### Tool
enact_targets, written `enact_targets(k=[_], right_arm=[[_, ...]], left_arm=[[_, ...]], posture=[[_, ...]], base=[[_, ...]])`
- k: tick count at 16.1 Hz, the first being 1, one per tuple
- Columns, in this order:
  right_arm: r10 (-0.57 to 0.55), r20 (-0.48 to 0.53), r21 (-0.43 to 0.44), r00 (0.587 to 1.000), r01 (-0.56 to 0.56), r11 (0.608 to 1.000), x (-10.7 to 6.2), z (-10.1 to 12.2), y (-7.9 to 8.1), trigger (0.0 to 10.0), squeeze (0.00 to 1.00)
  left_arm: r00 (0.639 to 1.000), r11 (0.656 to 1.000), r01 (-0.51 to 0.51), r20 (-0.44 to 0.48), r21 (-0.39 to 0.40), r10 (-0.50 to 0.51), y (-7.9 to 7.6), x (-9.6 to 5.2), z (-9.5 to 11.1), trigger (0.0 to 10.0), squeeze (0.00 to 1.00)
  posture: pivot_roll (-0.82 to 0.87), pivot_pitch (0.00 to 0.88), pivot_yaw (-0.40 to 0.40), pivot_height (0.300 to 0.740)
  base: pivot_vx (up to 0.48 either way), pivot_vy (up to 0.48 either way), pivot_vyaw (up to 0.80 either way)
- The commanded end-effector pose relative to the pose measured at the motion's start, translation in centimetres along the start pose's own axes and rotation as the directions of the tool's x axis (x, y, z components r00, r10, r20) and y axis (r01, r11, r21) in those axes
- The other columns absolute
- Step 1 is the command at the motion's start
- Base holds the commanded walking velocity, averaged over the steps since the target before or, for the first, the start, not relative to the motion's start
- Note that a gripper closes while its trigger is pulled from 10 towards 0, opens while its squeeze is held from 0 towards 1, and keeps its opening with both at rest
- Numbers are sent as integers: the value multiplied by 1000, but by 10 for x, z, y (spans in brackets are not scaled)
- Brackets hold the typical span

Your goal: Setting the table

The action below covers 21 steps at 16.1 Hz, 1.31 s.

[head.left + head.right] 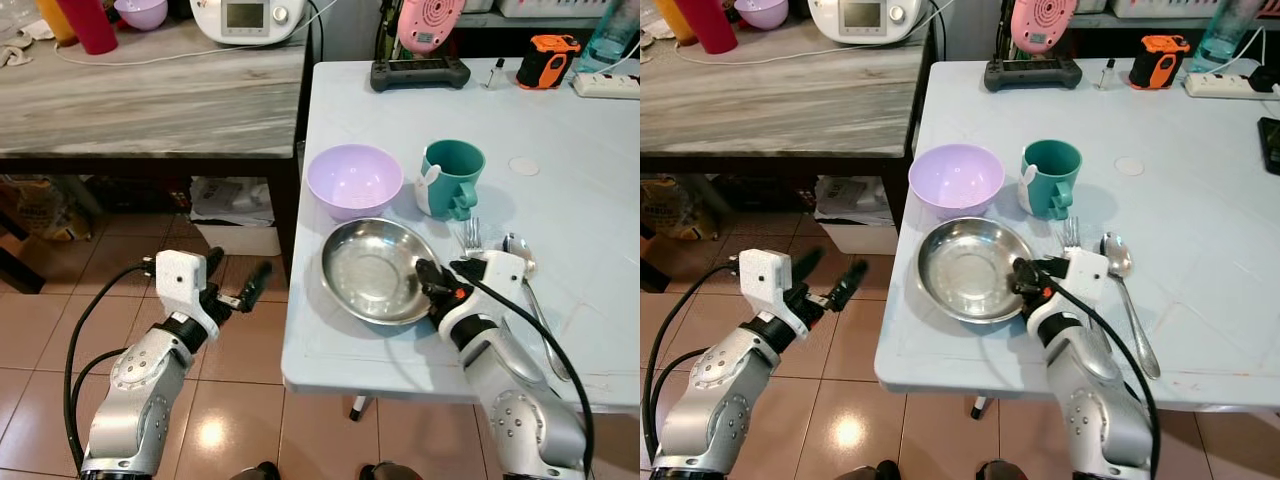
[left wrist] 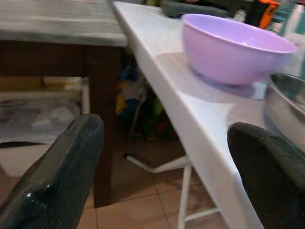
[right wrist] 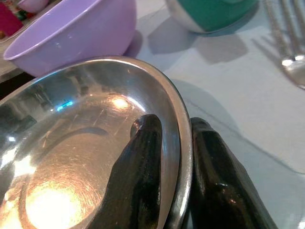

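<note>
Head views: the right gripper [image 1: 432,283] pinches the rim of the steel plate [image 1: 372,270] at frame centre, below the purple bowl [image 1: 354,179] and green mug [image 1: 450,177]. No writing is legible, perhaps from blur. Left wrist view: the left gripper [image 2: 162,176] is spread beside the table edge [image 2: 190,129].

lilac bowl [image 1: 354,178], mug [image 1: 450,177] — crowding steel plate [image 1: 375,270]

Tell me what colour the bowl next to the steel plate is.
Light purple. The bowl shows best in the left eye view, behind the steel plate that the right gripper pinches.
</note>
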State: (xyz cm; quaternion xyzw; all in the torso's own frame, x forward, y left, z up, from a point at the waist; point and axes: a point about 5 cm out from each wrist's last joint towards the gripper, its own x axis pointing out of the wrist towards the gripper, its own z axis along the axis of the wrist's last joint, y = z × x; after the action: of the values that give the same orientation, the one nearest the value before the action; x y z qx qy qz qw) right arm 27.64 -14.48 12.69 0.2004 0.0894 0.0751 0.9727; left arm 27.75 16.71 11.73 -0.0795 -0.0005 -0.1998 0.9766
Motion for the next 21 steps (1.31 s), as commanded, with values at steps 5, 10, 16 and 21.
enact_targets(k=[5,10,16,21], right_arm=[[-1,-42,7,999,2,1000,2,-13,2,10000,0],[-6,-28,9,1000,6,1000,2,-13,3,10000,0],[4,17,-10,1000,-4,1000,1,-8,3,10000,0],[-3,49,-34,999,4,999,1,-3,2,10000,0]], left_arm=[[999,999,-31,10,-12,32,6,6,-3,10000,0],[1000,1000,-23,19,-16,23,4,11,-3,10000,0],[999,999,-37,31,-12,37,2,15,-3,10000,0],[996,998,-67,52,-9,67,1,21,0,10000,0]], posture=[[-166,128,48,740],[-167,125,55,740],[-170,125,55,740],[-174,121,56,740]], base=[[0,329,-548],[0,475,-532],[0,480,-86],[0,480,0]])
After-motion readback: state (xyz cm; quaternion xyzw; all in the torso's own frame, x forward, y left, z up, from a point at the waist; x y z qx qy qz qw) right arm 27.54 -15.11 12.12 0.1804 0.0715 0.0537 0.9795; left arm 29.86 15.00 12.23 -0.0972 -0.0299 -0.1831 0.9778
